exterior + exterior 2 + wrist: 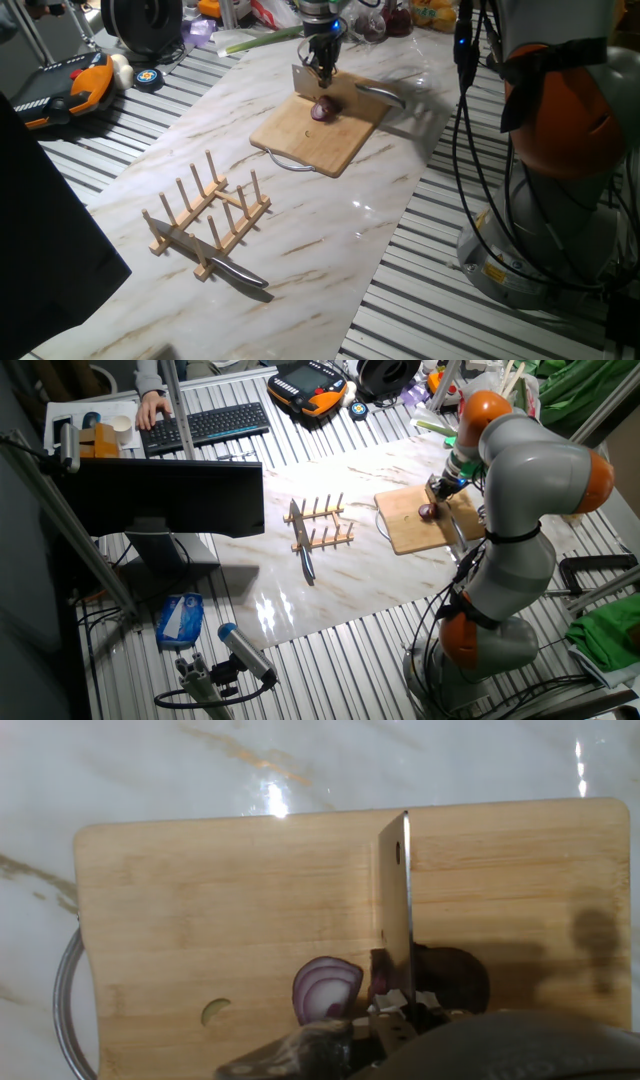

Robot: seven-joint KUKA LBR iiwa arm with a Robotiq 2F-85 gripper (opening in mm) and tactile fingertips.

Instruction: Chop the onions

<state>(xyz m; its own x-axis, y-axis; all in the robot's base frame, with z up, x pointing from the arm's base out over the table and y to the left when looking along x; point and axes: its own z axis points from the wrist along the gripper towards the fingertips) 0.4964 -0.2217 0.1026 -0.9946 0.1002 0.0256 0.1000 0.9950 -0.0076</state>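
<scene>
Leftmost, we note a wooden rack [205, 221] with a knife [232, 270] lying across it. Further right, the cutting board [310, 135] carries the onion [322, 109], one slice [326, 989] fallen cut-face up. Above it the gripper [322, 72] clamps a cleaver [397, 915], blade edge-down in the bulb.

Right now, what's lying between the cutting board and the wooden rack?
Nothing: in one fixed view, only bare marble tabletop separates the cutting board from the wooden rack. A knife lies across the rack.
</scene>
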